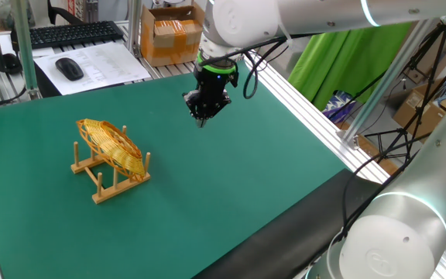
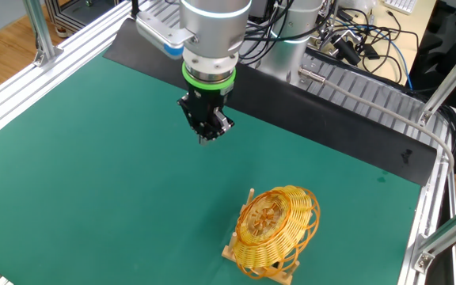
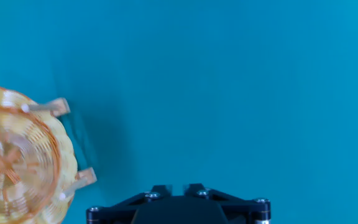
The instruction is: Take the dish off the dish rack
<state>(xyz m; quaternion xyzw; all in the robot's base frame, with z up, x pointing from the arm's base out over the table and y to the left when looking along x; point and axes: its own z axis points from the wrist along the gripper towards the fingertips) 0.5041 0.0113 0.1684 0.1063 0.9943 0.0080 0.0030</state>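
The golden-yellow wicker dish (image 1: 113, 146) stands on edge in the light-wood dish rack (image 1: 119, 187) at the left of the green mat. In the other fixed view the dish (image 2: 277, 223) leans between the rack's pegs (image 2: 248, 199) at the near side. My gripper (image 1: 204, 118) hangs above the mat, well to the right of the rack, pointing down, empty, its fingers close together. It also shows in the other fixed view (image 2: 206, 139). In the hand view the dish (image 3: 17, 155) and two rack pegs (image 3: 58, 107) sit at the left edge, and the fingertips (image 3: 160, 188) show at the bottom.
A keyboard (image 1: 72, 33), a mouse (image 1: 70, 68) and papers lie beyond the mat's far left edge. A cardboard box (image 1: 170, 35) stands behind the arm. Aluminium frame rails (image 1: 316, 116) border the mat on the right.
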